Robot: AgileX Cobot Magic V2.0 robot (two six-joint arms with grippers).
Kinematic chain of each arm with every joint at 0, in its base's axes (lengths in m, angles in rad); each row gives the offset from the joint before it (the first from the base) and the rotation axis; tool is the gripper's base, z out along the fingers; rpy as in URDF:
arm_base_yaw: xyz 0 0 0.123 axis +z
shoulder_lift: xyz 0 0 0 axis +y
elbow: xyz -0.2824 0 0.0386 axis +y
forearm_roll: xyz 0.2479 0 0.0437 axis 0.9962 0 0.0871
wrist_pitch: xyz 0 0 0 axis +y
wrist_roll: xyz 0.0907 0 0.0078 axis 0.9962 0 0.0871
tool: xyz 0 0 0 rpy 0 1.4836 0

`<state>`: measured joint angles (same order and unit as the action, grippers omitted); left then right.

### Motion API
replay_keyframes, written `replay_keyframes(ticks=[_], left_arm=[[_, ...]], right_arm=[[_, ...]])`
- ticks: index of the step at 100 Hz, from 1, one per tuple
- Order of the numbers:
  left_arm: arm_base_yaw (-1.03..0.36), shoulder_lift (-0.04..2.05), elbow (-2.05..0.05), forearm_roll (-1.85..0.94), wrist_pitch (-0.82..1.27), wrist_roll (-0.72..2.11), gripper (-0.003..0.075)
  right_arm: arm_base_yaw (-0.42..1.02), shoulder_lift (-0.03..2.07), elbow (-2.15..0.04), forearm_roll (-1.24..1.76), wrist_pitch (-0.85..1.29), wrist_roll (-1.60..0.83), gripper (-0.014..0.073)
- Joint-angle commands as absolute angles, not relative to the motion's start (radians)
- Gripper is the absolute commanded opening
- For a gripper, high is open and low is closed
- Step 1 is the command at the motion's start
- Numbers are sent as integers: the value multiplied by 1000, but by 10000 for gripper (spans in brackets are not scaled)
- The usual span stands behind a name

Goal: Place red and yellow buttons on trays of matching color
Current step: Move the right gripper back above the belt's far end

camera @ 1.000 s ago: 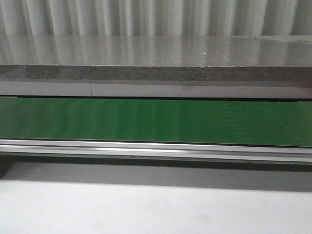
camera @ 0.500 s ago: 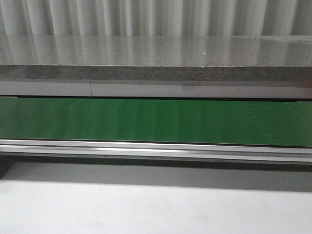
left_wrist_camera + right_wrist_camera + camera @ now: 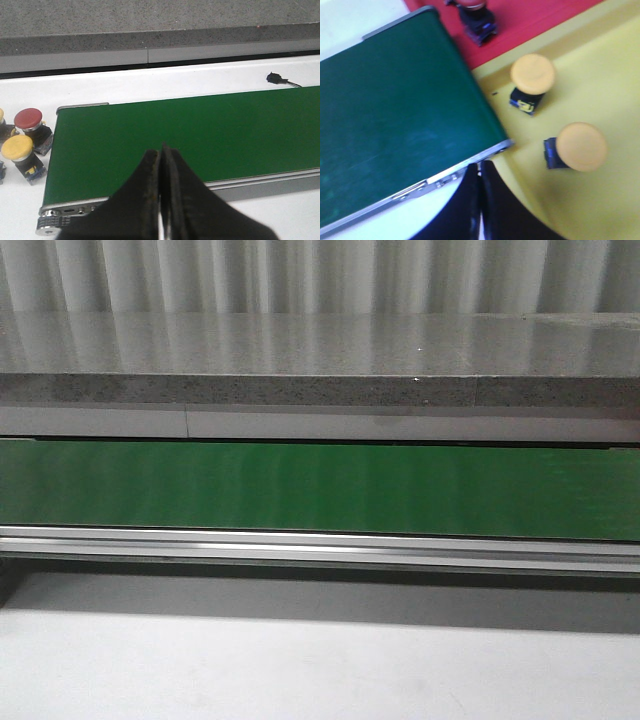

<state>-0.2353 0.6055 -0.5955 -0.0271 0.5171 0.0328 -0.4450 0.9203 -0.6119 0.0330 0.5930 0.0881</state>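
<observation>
Up front you only get the green belt [image 3: 320, 490] running across, its metal rail along the near edge and the grey stone ledge [image 3: 320, 350] behind it. No arms or buttons show in that view, so the wrist cams are where you want to look.

Right wrist cam first: the yellow tray [image 3: 600, 75] has two buttons in it. One yellow button [image 3: 532, 75] sits on its dark base near the tray's edge, next to the red tray, and the second yellow button [image 3: 581, 147] stands upright on its dark base, cap up, well inside the tray. The two are near each other but not touching. The red tray [image 3: 530, 20] butts up against the yellow one, and there's a button on a dark base [image 3: 476, 20] on it, right at the frame edge; you can't really see the cap colour since it's cut off and blurry. Your right claw [image 3: 479, 200] has its fingers pressed together with nothing between them, hovering over the corner where the belt's end meets the yellow tray.

Left wrist cam: a red button [image 3: 29, 122] and a yellow button [image 3: 19, 152] stand upright on the white tabletop [image 3: 150, 85] just off the belt's end, close together. A sliver of another yellow one pokes in at the frame edge. Your left claw [image 3: 161, 200] is also pressed together and empty, over the belt's near edge.
</observation>
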Motion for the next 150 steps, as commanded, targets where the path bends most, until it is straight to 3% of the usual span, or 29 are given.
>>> replay_keyframes(ticks=[1, 30, 57, 108, 135, 150], left_arm=[[-243, 606, -624, -30, 442, 30, -20], [-243, 606, -624, -30, 442, 30, -20], [-243, 606, -624, -30, 442, 30, -20], [-243, 606, -624, -32, 442, 30, -20], [-243, 618, -632, 0, 401, 30, -20], [-212, 726, -703, 6, 441, 13, -20]], right_arm=[[-379, 883, -642, 36, 562, 41, -66], [-136, 738, -638, 36, 581, -42, -66], [-29, 548, -635, 41, 613, -70, -66], [5, 167, -550, 44, 741, -86, -66], [5, 143, -519, 47, 766, -86, -66], [5, 143, -519, 47, 777, -86, -66]])
